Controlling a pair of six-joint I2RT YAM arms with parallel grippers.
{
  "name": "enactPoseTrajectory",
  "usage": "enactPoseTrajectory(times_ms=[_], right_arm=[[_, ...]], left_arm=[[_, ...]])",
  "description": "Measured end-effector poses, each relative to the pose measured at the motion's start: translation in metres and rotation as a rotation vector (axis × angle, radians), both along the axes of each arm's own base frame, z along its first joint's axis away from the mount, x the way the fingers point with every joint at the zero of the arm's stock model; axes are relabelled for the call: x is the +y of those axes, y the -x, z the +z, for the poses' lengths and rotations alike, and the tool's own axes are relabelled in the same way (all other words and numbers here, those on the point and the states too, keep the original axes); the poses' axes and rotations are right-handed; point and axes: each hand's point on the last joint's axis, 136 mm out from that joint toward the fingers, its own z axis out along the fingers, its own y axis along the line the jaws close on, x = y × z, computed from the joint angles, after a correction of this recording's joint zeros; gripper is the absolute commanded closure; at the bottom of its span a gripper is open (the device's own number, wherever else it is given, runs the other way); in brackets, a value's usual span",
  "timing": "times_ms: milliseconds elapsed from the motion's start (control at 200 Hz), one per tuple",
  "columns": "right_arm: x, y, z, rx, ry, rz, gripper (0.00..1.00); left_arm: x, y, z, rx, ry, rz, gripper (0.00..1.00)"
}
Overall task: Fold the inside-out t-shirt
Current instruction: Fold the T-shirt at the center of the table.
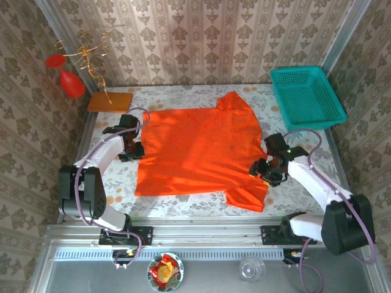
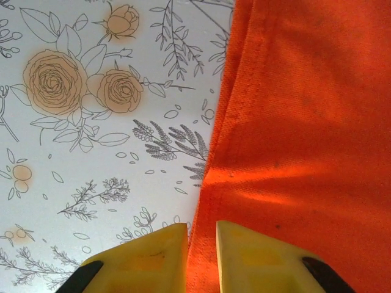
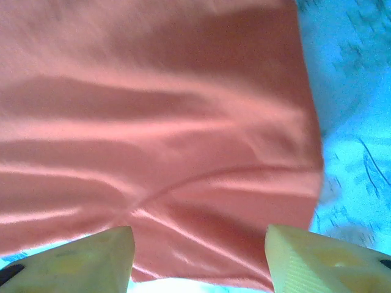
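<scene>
We see a table covered with a pale cloth printed with roses and sprigs, and at its far right corner a teal plastic basket with mesh walls, sitting slightly askew. At the far left corner a flat orange wooden board carries a curly gold wire stand, and a red cone-shaped ornament hangs from it against the damask wallpaper. Nearer to us, below the metal rail at the table's front edge, we make out a small bowl with yellow and red contents and, well to its right, a clear glass.
</scene>
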Motion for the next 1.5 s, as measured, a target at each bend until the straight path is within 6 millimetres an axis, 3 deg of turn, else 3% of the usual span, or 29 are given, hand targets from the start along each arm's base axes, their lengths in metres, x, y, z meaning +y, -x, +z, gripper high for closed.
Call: enactPoseTrajectory(times_ms=[230,410,885,1155,1250,1500], right_arm=[[-0.01,0.073,-0.026,0.139,0.042,-0.062,0.56],[-0.013,0.097,-0.041,0.192,0.039,-0.126,0.61],[-0.001,0.095,-0.059,0.218,-0.023,-0.208,0.74],[0.0,0.092,-0.059,0.205,-0.034,-0.233,0.92],[-0.001,0.09,-0.056,0.181,-0.038,-0.244,1.0],[0.0,0.079,-0.043,0.133,-0.05,-0.259,1.0]], left_arm=[[-0.005,0.011,0.003,-0.011,0.049,0.008,0.79],[-0.009,0.012,0.004,-0.01,0.068,0.004,0.79],[-0.011,0.017,0.0,0.005,0.082,0.011,0.79],[-0.018,0.02,-0.002,0.011,0.088,0.013,0.79],[-0.023,0.032,-0.006,0.032,0.081,0.021,0.79],[-0.013,0.083,-0.023,0.108,0.06,0.161,0.67]])
